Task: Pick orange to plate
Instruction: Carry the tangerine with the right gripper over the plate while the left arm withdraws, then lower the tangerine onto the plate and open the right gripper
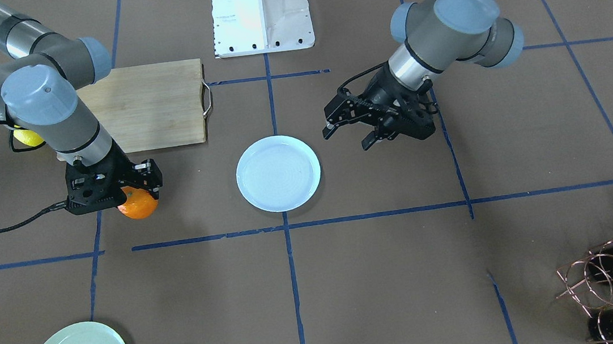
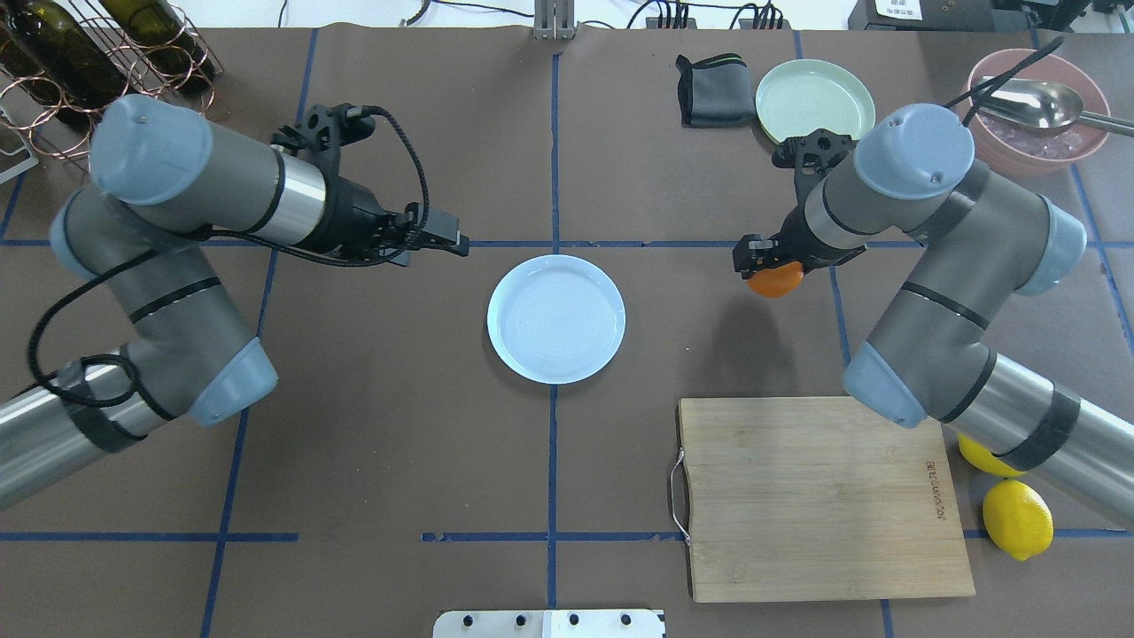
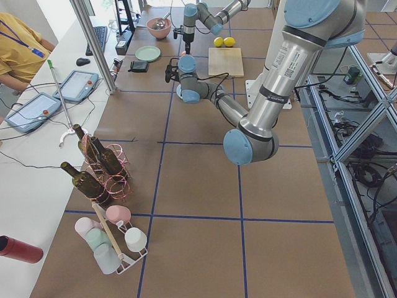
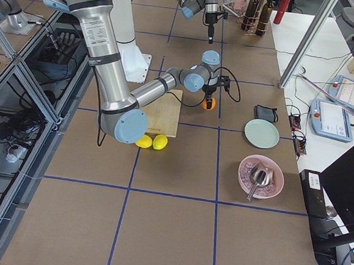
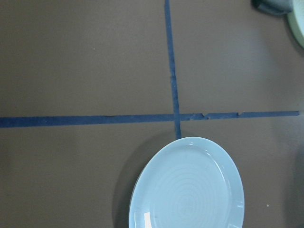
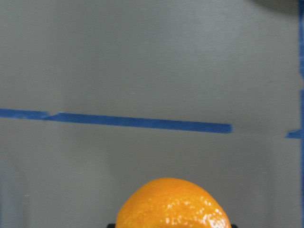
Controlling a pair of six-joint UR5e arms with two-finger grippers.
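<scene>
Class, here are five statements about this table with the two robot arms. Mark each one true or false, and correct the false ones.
1. The right gripper grips the orange. True.
2. The orange lies on the bluish-white plate. False: nothing lies on that plate, and the orange is off to one side in the right gripper.
3. The left gripper holds a fruit. False: it is open and holds nothing.
4. Two lemons lie beside the cutting board, not on it. True.
5. The green plate sits at the table's middle. False: the bluish-white plate is there, and the green plate is near the table's edge.
</scene>
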